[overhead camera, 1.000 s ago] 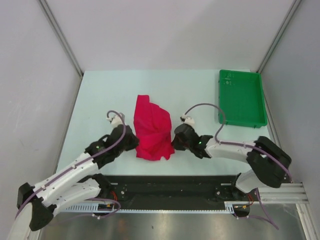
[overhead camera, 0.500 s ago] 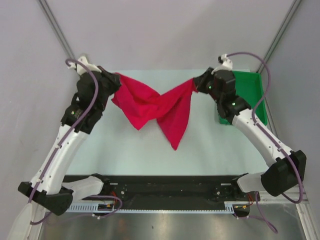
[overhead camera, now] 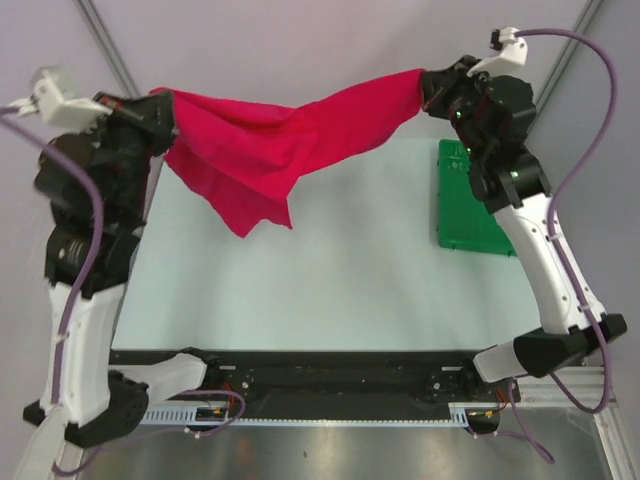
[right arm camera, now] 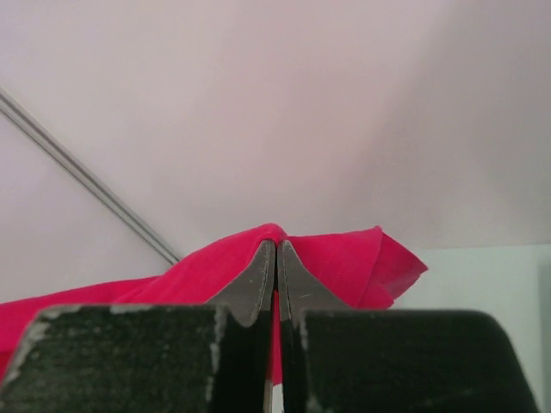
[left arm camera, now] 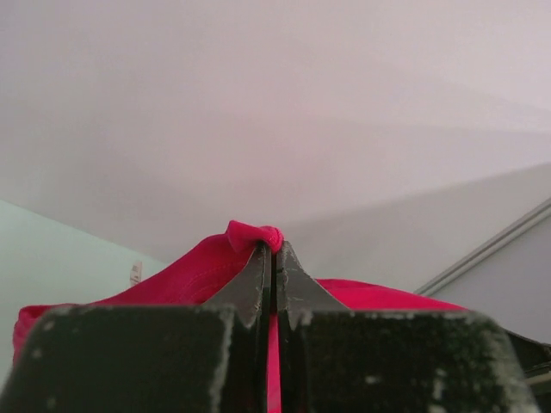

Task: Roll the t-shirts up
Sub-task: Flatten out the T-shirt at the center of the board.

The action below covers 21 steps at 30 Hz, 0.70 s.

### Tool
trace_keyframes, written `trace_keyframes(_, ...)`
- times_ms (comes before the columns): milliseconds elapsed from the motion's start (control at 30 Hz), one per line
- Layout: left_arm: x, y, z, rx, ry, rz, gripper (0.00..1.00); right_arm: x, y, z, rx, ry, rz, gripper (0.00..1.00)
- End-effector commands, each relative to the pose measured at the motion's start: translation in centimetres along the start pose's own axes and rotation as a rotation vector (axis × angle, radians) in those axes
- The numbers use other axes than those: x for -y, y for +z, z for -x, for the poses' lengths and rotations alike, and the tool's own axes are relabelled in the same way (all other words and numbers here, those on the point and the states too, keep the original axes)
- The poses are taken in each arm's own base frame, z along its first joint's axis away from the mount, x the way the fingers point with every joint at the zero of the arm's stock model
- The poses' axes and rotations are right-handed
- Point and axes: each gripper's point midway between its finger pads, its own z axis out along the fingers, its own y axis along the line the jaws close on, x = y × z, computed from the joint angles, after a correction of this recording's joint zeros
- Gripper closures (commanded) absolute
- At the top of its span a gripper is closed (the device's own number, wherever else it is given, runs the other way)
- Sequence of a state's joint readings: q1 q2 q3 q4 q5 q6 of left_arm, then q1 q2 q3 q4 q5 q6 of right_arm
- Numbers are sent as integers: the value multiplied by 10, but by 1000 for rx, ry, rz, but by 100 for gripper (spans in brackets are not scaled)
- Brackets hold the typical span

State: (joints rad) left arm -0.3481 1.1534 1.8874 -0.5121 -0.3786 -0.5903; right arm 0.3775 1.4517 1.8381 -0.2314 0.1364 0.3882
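Observation:
The crimson-red t-shirt [overhead camera: 285,140] hangs stretched in the air between both arms, high above the pale table [overhead camera: 330,290]. My left gripper [overhead camera: 163,108] is shut on its left end, and a loose flap droops down from there. My right gripper [overhead camera: 428,88] is shut on its right end. In the left wrist view the red cloth [left arm camera: 172,280] bunches over the tips of the left gripper [left arm camera: 275,251]. In the right wrist view the cloth [right arm camera: 344,262] is pinched in the right gripper [right arm camera: 275,249] the same way.
A green plastic tray [overhead camera: 470,215] lies at the table's right back corner, partly behind the right arm. Grey walls stand close on the left, back and right. The arms' black base rail [overhead camera: 340,375] runs along the near edge.
Both arms have lifted the t-shirt off the table, raised it high and moved apart, pulling it from a crumpled heap into a stretched span.

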Motion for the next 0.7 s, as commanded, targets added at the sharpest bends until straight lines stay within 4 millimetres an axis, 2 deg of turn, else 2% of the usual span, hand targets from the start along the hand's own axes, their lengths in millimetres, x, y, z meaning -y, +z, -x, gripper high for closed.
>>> trace_keyframes(0, -11, -63, 34, 59, 16, -36, 100, -7, -51, 30, 51, -42, 23, 100)
trace_keyframes(33, -18, -72, 32, 56, 17, -21, 100, -6, -59, 29, 49, -52, 22, 100)
trace_keyframes(67, -24, -81, 36, 67, 15, -3, 100, -10, -77, 39, 69, -52, 37, 100)
trace_keyframes(100, -28, -102, 46, 92, -1, -14, 100, -11, -83, 32, 51, -54, 44, 100)
trace_keyframes(133, -33, -104, 40, 83, 3, -8, 100, -11, -90, 33, 53, -57, 43, 100)
trace_keyframes(200, -37, -115, 45, 100, -8, -5, 100, -15, -104, 34, 51, -57, 58, 100)
trace_keyframes(267, -39, -110, 42, 92, -2, 11, 100, -13, -107, 34, 52, -67, 51, 100)
trace_keyframes(300, -40, -106, 38, 81, -5, 23, 100, -10, -103, 26, 37, -77, 44, 100)
trace_keyframes(333, -44, -90, 22, 41, 10, 52, 100, -5, -100, 20, 27, -84, 30, 100)
trace_keyframes(400, -54, -74, 4, 18, 6, 106, 100, 0, -92, 8, 0, -105, 20, 100)
trace_keyframes(433, -65, -56, -22, -19, 23, 145, 100, 10, -80, -13, -31, -117, 2, 100)
trace_keyframes(500, -80, -37, -48, -31, 16, 198, 100, 21, -65, -38, -68, -140, -15, 100)
trace_keyframes(533, -100, -26, -77, -69, 38, 247, 100, 34, -47, -65, -118, -154, -41, 100)
trace_keyframes(600, -112, 0, -99, -54, 16, 265, 100, 51, -28, -88, -154, -177, -70, 100)
trace_keyframes(633, -132, 12, -120, -78, 20, 286, 100, 57, -16, -98, -162, -178, -71, 100)
trace_keyframes(667, -141, 35, -138, -80, 12, 291, 100, 77, 3, -121, -200, -185, -106, 100)
